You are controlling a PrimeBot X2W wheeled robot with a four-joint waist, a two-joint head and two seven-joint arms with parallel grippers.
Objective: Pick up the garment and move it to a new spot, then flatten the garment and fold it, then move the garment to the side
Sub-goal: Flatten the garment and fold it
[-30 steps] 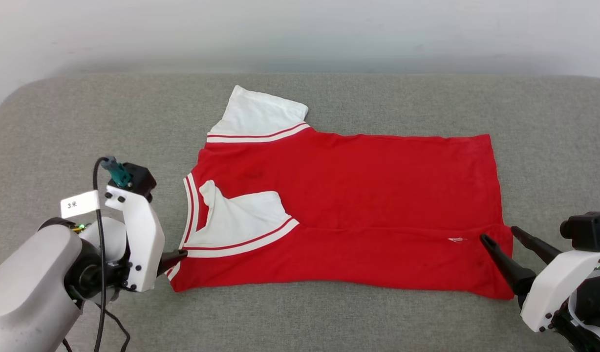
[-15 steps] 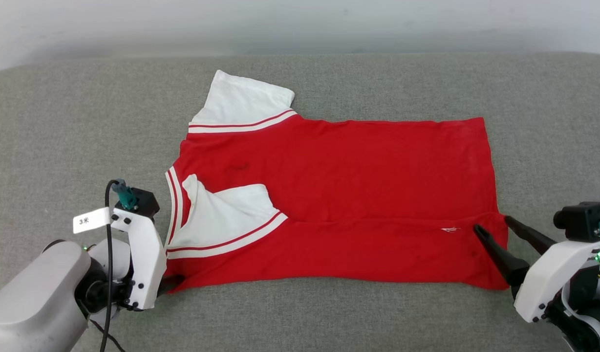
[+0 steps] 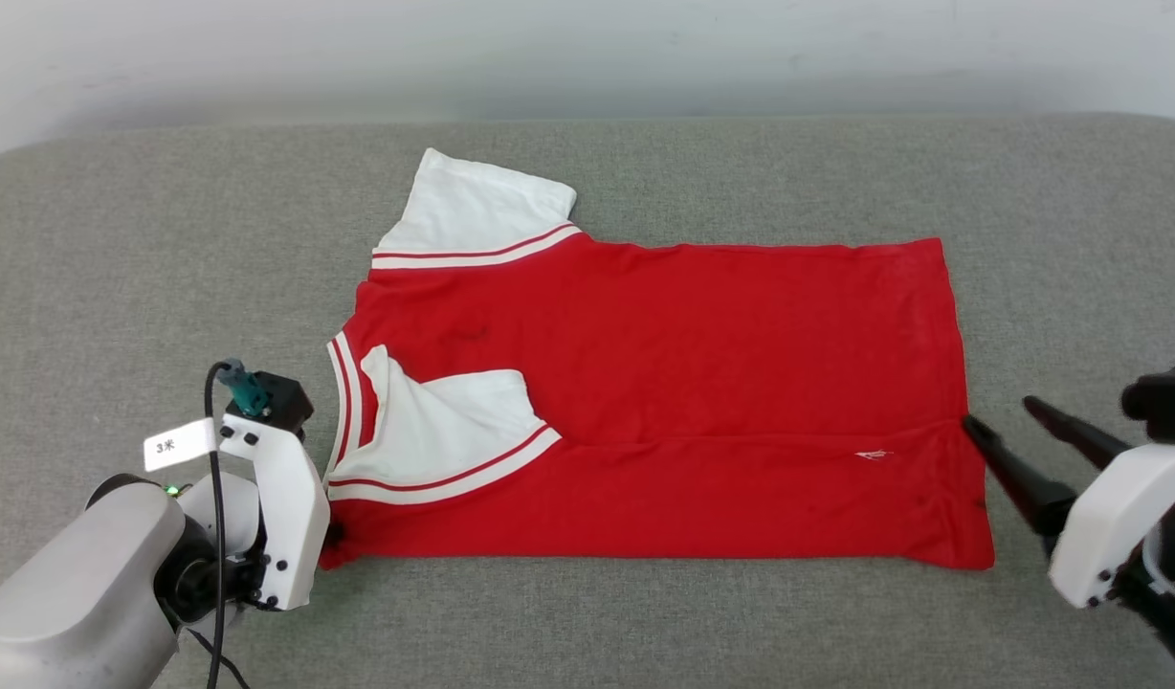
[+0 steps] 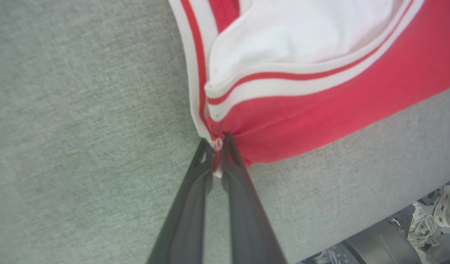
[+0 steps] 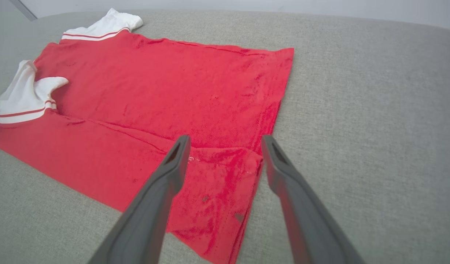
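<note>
My left gripper just clamped the garment at its near-left corner; right gripper still open by the near-right hem; fold half-gripped.

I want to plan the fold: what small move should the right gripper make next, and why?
Probably lower and close on the hem edge: the left gripper is shut on the garment at the collar end, while the right gripper hangs open at the hem.

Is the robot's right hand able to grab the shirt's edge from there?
Not yet, it must come down to the hem first. The right gripper is open, and in its wrist view the hem of the garment lies between the jaws, with nothing in the way.
</note>
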